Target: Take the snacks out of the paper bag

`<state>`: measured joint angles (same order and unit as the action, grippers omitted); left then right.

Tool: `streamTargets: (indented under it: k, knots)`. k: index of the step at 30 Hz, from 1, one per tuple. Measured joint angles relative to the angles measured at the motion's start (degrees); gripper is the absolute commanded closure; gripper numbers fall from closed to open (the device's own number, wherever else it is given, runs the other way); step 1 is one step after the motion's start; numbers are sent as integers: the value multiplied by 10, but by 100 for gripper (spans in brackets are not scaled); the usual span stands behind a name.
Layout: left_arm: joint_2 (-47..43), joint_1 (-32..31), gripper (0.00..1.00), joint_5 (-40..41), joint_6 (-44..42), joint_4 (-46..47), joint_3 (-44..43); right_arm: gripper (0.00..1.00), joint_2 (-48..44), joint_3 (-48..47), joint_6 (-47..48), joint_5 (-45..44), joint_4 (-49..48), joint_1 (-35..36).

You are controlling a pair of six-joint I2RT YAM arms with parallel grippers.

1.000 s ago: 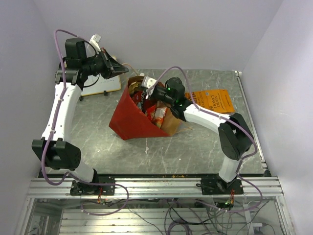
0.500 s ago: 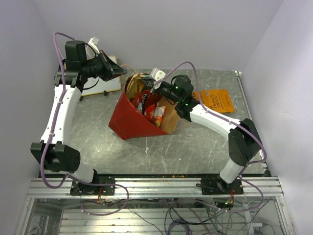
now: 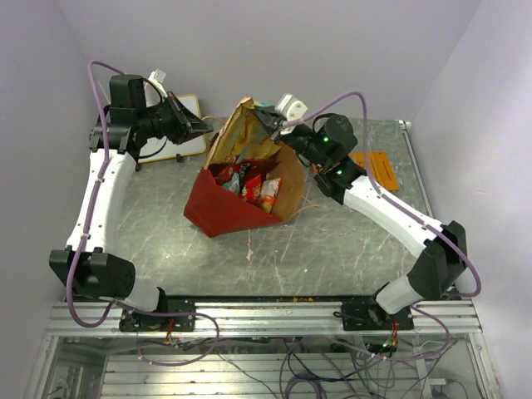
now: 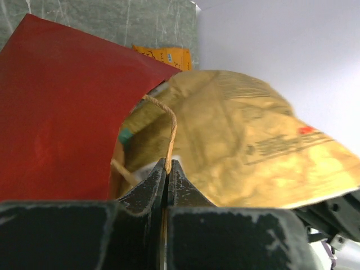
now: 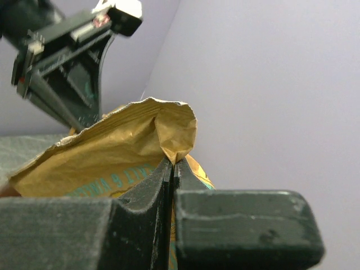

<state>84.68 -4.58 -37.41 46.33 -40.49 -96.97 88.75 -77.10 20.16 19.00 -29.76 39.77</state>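
The paper bag point(image 3: 223, 209), red outside and brown inside, lies on the table with its mouth held up and open. Several orange and red snacks point(image 3: 249, 183) lie inside it. My left gripper point(image 3: 203, 126) is shut on the bag's tan cord handle point(image 4: 171, 132), which runs up from between the fingertips in the left wrist view point(image 4: 167, 164). My right gripper point(image 3: 271, 126) is shut on the top edge of a gold-brown snack packet point(image 5: 169, 126) and holds it high, pinched between the fingertips in the right wrist view point(image 5: 175, 162).
An orange packet point(image 3: 381, 169) lies flat on the table to the right of the bag, partly behind my right arm. A white whiteboard point(image 3: 184, 140) lies at the back left under my left arm. Walls close in behind and at both sides.
My right gripper has risen and moved back and right with the gold-brown snack packet, pulling it up out of the bag. The snacks inside now show. My left gripper has shifted slightly with the handle.
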Motion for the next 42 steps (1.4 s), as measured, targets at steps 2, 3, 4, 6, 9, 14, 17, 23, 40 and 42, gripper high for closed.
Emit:
streamTargets:
  k: [2, 3, 4, 6, 9, 14, 17, 23, 40, 42]
  knots:
    - [-4, 0, 93, 2, 0, -1, 4, 100, -16, -12, 0, -9, 14, 0]
    - [-6, 0, 93, 2, 0, -1, 5, 100, -23, -19, 0, -13, 19, 0]
    - [-8, 0, 93, 3, 0, -1, 7, 100, -31, -26, 0, -19, 23, 0]
    - [-14, 0, 93, 4, 0, -2, 11, 100, -46, -40, 0, -32, 36, 0]
    - [-23, 0, 93, 7, 0, -2, 17, 100, -65, -70, 0, -50, 65, 0]
    - [-30, 0, 93, 14, -1, -6, 22, 100, -85, -131, 4, -96, 121, 0]
    - [-32, 0, 93, 19, -6, -15, 22, 100, -102, -154, 9, -142, 152, 0]
    - [-36, 0, 93, 23, -11, -20, 22, 100, -146, -156, 48, -249, 197, -1]
    - [-40, 3, 93, 20, -43, -57, 19, 100, -253, 160, 103, -333, 280, -192]
    - [-40, 4, 93, 17, -46, -59, 18, 100, -259, 191, 112, -320, 285, -206]
